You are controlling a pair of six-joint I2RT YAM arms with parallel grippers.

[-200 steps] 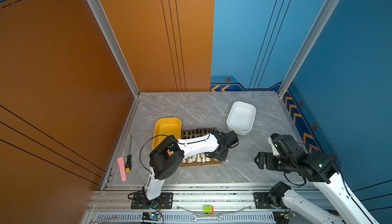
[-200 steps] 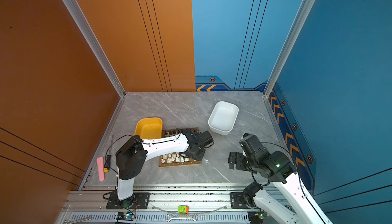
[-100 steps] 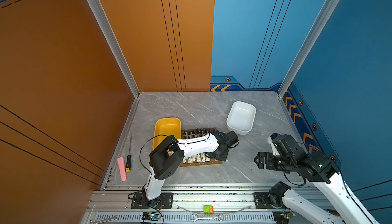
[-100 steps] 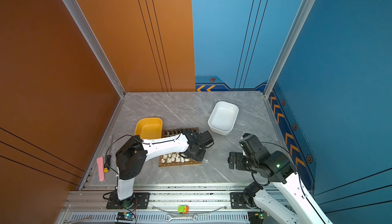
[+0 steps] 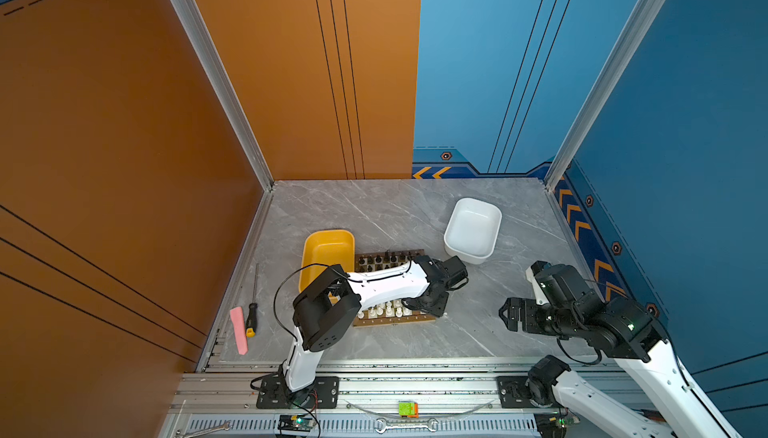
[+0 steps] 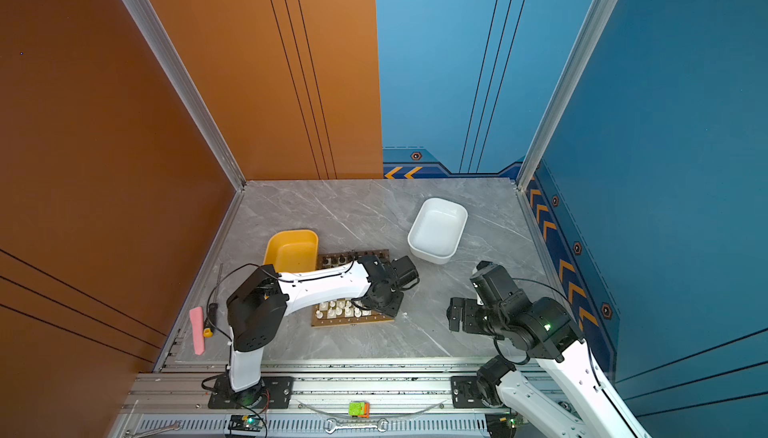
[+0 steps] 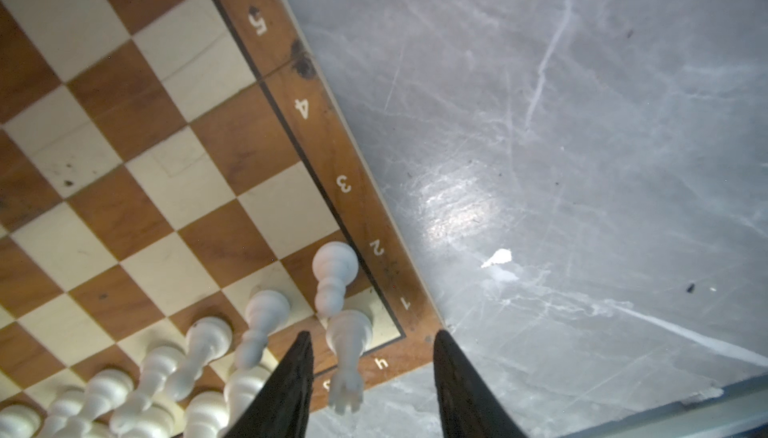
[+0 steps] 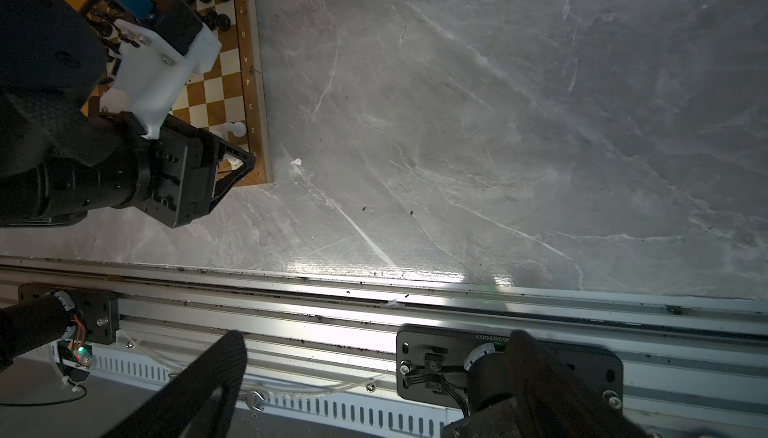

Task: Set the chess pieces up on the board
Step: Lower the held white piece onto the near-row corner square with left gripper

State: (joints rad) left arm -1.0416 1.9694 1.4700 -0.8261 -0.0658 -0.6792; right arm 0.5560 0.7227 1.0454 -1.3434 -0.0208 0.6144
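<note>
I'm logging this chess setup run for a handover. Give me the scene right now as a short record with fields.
left gripper: open, jaws either side of the white rook, gaps showing
white rook: upright on the h1 corner square of the board
right gripper: open, empty, over the table, right of the board
white pieces: near rows
black pieces: far rows
yellow tub: at board's far left corner, looks empty
white tub: beyond board's far right corner, looks empty
</note>
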